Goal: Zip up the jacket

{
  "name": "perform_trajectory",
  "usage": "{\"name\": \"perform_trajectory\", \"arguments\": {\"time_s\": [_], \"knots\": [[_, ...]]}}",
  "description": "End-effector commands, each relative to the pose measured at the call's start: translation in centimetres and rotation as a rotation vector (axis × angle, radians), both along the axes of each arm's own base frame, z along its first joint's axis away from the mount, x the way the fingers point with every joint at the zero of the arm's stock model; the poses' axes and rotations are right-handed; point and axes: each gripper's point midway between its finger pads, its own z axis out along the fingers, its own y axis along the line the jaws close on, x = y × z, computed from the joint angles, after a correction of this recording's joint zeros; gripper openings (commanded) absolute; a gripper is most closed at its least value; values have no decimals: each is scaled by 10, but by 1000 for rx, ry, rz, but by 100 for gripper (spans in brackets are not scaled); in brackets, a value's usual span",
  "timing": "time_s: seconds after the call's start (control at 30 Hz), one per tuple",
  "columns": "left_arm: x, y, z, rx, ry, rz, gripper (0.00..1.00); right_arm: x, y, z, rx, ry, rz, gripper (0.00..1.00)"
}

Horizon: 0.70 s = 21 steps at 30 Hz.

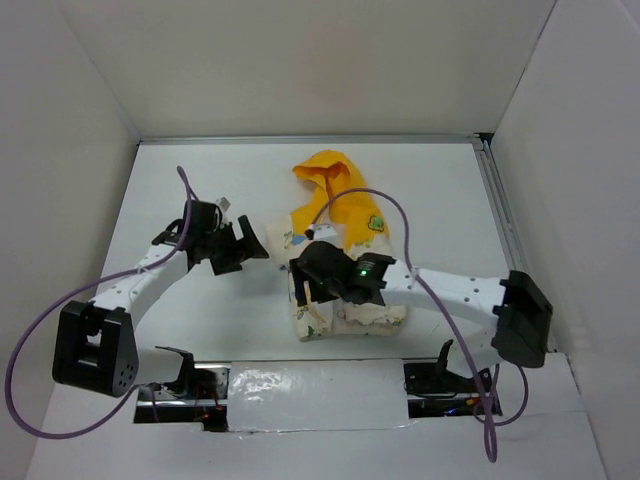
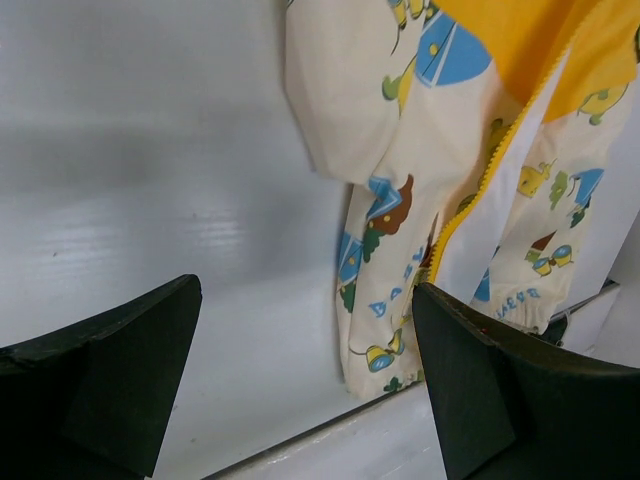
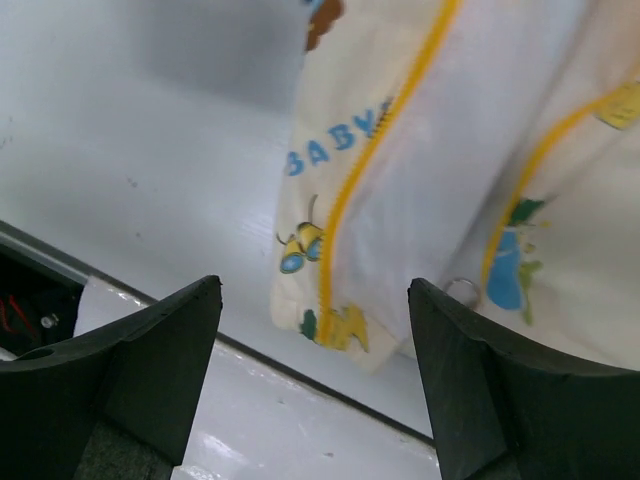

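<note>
The jacket (image 1: 345, 235) lies on the white table with its yellow-orange hood (image 1: 325, 175) at the far end and its cream printed body toward me. My left gripper (image 1: 254, 247) hovers open just left of the jacket, apart from it. The left wrist view shows a sleeve (image 2: 345, 110) and the yellow zipper teeth (image 2: 482, 178) ahead, nothing between the fingers (image 2: 110, 370). My right gripper (image 1: 302, 288) hangs open above the jacket's lower hem. In the right wrist view the hem corner (image 3: 345, 325), a yellow zipper line (image 3: 372, 165) and a small metal ring (image 3: 462, 290) lie below the open jaws.
A grey taped strip (image 1: 320, 392) runs along the table's near edge in front of the hem. White walls enclose the table on three sides, with a metal rail (image 1: 500, 215) at the right. A dark slot (image 3: 30, 300) shows at the table's front edge.
</note>
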Motion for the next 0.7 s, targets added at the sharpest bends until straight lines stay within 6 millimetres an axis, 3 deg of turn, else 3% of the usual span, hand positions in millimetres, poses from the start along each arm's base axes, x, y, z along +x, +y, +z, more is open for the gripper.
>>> {"name": "perform_trajectory", "arguments": {"time_s": [0.0, 0.03, 0.13, 0.2, 0.23, 0.27, 0.37, 0.43, 0.5, 0.6, 0.67], "knots": [[-3, 0, 10, -15, -43, 17, 99, -3, 18, -9, -123, -32, 74, 81], [-4, 1, 10, -13, -45, 20, 99, -5, 16, -28, -188, -2, 72, 81], [-9, 2, 13, -17, -53, 20, 99, -6, 9, -50, -270, 45, 35, 77], [-13, 5, 11, -12, -54, 27, 99, -7, 2, -62, -310, 61, 8, 68], [-14, 6, 11, -10, -55, 35, 99, -8, -2, -64, -315, 77, -20, 57], [-16, 8, 10, -6, -51, 39, 99, -9, -5, -67, -325, 83, -32, 39], [-18, 13, 9, 7, -46, 60, 99, -8, -3, -64, -302, 81, -55, 12], [-21, 14, 11, 0, -44, 68, 99, -2, 14, -48, -232, 46, -37, 8], [-23, 14, 14, -9, -48, 72, 99, 7, 43, -13, -110, -3, 27, 6], [-28, 17, 24, -23, -65, 96, 99, 8, 115, 61, 240, -63, 233, 0], [-30, 19, 29, -21, -69, 106, 99, -1, 139, 107, 408, -103, 371, 0]]}}
